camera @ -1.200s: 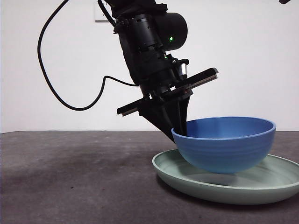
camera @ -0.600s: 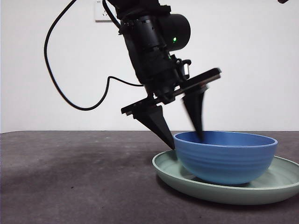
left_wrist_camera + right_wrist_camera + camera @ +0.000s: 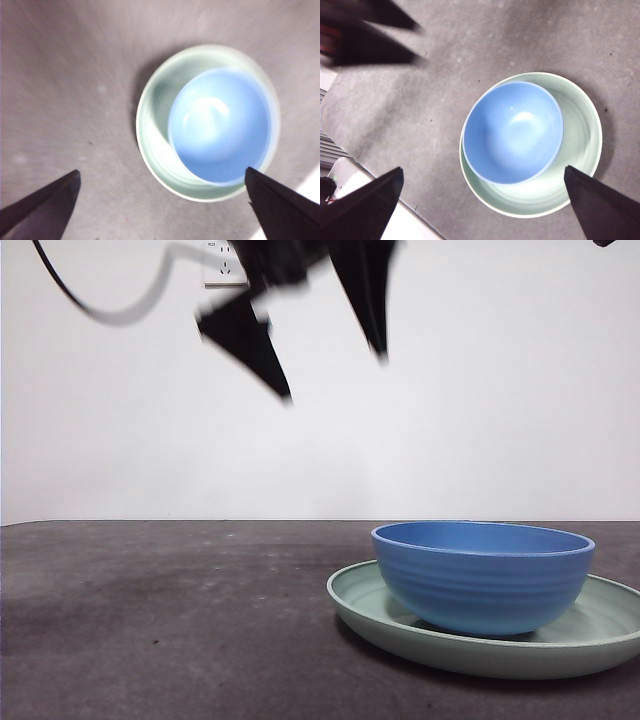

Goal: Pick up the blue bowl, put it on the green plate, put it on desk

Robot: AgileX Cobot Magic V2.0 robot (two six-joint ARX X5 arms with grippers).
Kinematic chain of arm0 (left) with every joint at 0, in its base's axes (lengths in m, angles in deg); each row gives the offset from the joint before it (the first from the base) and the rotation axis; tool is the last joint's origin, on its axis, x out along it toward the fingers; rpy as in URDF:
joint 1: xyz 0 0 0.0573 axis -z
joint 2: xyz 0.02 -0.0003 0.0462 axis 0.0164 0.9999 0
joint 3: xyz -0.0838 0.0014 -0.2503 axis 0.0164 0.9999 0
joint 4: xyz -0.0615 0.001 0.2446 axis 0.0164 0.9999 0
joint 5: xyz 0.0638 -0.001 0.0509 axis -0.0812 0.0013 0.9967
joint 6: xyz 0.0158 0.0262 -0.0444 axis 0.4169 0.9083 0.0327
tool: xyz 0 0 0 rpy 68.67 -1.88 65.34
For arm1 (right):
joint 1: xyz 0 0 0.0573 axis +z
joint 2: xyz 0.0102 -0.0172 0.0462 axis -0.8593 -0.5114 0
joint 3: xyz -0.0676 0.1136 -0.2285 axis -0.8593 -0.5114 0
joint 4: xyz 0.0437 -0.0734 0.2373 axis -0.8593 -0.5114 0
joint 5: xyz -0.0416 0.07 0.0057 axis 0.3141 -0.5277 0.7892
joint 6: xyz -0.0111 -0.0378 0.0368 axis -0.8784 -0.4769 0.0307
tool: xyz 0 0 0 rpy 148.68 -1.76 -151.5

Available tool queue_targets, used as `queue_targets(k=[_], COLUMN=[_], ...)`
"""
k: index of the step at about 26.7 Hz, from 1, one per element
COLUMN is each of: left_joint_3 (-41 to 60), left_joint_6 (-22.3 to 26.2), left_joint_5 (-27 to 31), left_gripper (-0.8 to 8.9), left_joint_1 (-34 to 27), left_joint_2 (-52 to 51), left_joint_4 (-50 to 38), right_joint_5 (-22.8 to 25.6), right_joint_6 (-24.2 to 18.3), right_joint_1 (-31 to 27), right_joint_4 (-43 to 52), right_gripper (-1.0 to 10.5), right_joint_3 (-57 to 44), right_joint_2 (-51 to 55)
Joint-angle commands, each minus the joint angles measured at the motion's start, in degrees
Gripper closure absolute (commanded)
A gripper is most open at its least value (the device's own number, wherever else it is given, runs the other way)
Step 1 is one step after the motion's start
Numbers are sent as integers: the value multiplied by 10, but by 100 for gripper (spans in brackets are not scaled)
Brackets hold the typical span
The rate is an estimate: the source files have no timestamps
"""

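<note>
Med-blue bowl [image 3: 483,575] w/ faint ridges, pale mint-green plate [image 3: 610,625], dark grey-brown speckled desk [image 3: 160,630].

Round medium-blue plastic-looking bowl [image 3: 484,576]: smooth, semi-gloss, faint ridges outside. Wide pale mint-green plate [image 3: 560,643]: smooth, satin sheen. Dark grey-brown desk [image 3: 150,620]: matt, slightly grainy, speckled. My left gripper [image 3: 160,210]: matt black jaws.
</note>
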State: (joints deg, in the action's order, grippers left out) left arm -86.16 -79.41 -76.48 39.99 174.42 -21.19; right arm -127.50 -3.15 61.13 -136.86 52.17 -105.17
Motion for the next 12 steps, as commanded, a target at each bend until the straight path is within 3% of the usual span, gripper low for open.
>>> queue_targets(k=[1,4,12], left_joint_3=[-18,-9,152], left_joint_6=[22,36,69], left_joint_5=[7,65,71], left_gripper=[272,273,277], left_joint_1=[-1,-1,-11], left_joint_2=[-51,-136,-388], left_joint_4=[16,44,1], right_joint_5=[-1,-1,-1], right_joint_6=[-4,-4,-4], right_joint_1=[2,2,2], right_joint_4=[8,8,8], right_gripper=[432,432,432], right_joint_3=[9,9,9], right_joint_2=[-4,-4,-4])
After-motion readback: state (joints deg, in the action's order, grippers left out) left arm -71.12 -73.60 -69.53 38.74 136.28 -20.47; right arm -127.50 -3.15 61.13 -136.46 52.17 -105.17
